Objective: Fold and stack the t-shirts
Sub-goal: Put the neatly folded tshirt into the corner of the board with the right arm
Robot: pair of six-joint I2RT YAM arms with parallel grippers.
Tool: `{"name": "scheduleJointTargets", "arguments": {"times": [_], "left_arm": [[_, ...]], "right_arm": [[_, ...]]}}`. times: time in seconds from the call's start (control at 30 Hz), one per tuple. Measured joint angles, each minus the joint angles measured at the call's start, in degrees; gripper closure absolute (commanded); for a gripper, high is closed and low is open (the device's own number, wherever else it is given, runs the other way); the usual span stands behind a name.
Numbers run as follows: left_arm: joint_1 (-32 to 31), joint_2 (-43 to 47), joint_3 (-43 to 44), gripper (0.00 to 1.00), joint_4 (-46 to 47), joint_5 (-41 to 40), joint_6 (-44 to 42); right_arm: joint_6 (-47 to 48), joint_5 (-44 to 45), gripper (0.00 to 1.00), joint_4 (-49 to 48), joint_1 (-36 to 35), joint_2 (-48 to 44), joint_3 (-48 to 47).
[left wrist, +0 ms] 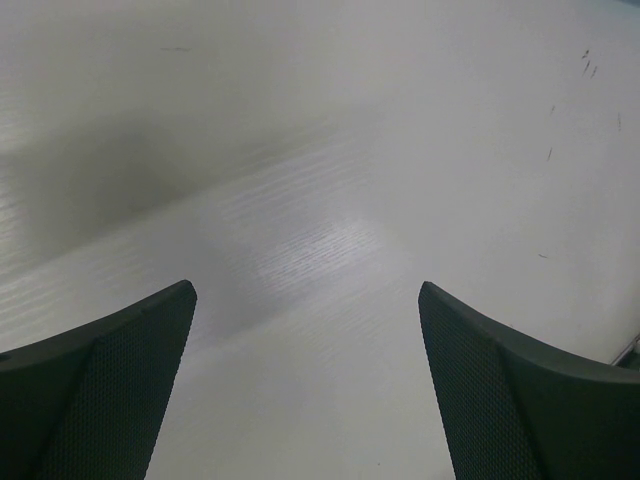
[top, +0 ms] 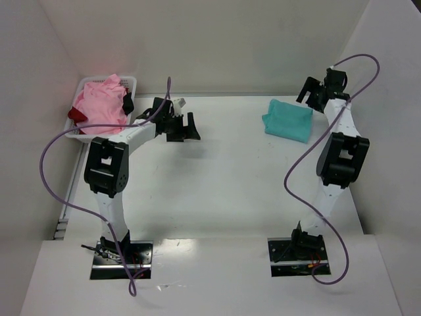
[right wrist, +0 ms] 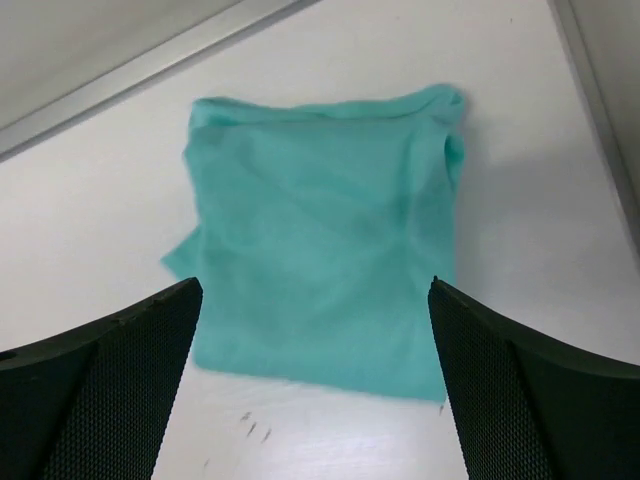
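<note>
A folded teal t-shirt (top: 288, 119) lies flat on the white table at the back right, filling the middle of the right wrist view as the teal t-shirt (right wrist: 325, 230). My right gripper (top: 314, 91) hovers just right of it, above the table; in its own view the right gripper (right wrist: 315, 300) is open with nothing between its fingers. A light pink t-shirt (top: 100, 104) is bunched in the white basket (top: 129, 82) at the back left, with a dark red t-shirt (top: 76, 114) poking out beneath it. My left gripper (top: 183, 127) hangs open over bare table right of the basket, left gripper (left wrist: 307, 295) empty.
White walls close in the table at the back and both sides. The right wall stands close beside the right arm (top: 342, 155). Purple cables (top: 56, 141) loop from both arms. A metal rail (right wrist: 150, 60) runs along the table's far edge behind the teal shirt.
</note>
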State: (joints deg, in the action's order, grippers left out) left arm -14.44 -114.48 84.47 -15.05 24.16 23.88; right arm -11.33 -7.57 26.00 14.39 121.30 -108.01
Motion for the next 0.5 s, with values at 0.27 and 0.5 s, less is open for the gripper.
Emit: {"name": "scheduleJointTargets", "arguments": {"times": [0.27,0.5], "left_arm": [[0.00,3.67,-1.57,0.00,0.07,0.22,0.02],[-0.02,6.54,-4.02,0.00,0.24,0.15,0.00]], "right_arm": [[-5.81,1.97,0.27,-2.08,-1.90,-21.18,29.44],[-7.69,4.85,0.67,0.39,-1.88,-17.94,38.34]]}}
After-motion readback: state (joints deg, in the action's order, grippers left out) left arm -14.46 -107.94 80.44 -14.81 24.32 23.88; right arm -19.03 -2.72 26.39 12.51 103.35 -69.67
